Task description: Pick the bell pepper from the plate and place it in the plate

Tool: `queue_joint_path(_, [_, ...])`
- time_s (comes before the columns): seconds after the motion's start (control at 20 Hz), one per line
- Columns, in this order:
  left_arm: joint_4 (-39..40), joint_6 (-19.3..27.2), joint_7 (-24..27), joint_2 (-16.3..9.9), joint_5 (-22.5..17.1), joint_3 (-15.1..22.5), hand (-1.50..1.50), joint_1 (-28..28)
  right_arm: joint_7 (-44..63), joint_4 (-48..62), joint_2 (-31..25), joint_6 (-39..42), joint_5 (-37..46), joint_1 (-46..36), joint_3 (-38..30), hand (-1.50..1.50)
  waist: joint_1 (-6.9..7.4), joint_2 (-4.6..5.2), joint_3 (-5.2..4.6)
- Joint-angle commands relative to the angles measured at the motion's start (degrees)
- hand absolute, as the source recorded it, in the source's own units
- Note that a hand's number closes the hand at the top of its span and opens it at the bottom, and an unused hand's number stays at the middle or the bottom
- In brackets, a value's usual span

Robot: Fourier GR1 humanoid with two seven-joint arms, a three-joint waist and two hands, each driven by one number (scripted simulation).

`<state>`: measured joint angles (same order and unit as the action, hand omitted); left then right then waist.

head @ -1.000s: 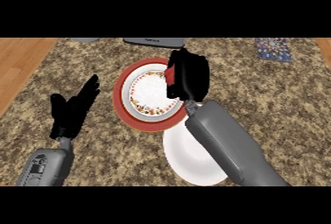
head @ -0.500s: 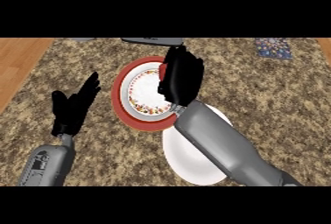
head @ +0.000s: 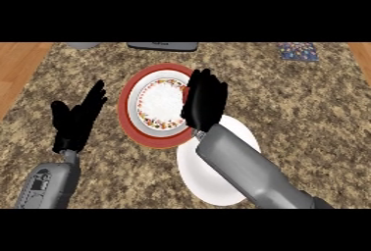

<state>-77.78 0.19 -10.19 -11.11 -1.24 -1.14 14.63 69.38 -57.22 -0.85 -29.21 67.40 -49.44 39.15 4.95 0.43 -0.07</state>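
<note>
A plate with a red rim and a patterned white middle (head: 161,100) lies at the counter's centre. My right hand (head: 203,100) hangs over its right edge, back toward me, fingers curled downward. Only a small red sliver of the bell pepper (head: 186,89) shows at the hand's left side; the rest is hidden under the palm. A plain white plate (head: 205,184) lies just nearer to me, partly covered by my right forearm. My left hand (head: 75,120) is open, fingers up, left of the red-rimmed plate and touching nothing.
The counter top (head: 304,117) is speckled brown stone with wooden edges at the far left and right. A grey flat object (head: 162,46) and another grey one (head: 84,45) sit at the back edge. A small patterned item (head: 298,51) lies at the back right.
My right hand has drawn back toward me along the red-rimmed plate's right side, closer to the white plate. The left hand has barely shifted.
</note>
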Motion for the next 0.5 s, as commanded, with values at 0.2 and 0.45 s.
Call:
queue_joint_path(0.2, [0.1, 0.1, -0.1, 0.2, -0.2, -0.4, 0.0, -0.2, 8.0, -1.8, 0.8, -7.9, -13.1, 5.9, -0.2, -1.5, -1.29, 0.08, 0.14])
queue_joint_path(0.45, [-3.4, -0.1, -0.9, -0.5, -0.4, -0.7, 0.0, -2.0, 2.3, 3.5, 0.8, -16.3, -17.6, 3.4, 6.2, -1.5, -0.87, 0.05, 0.12])
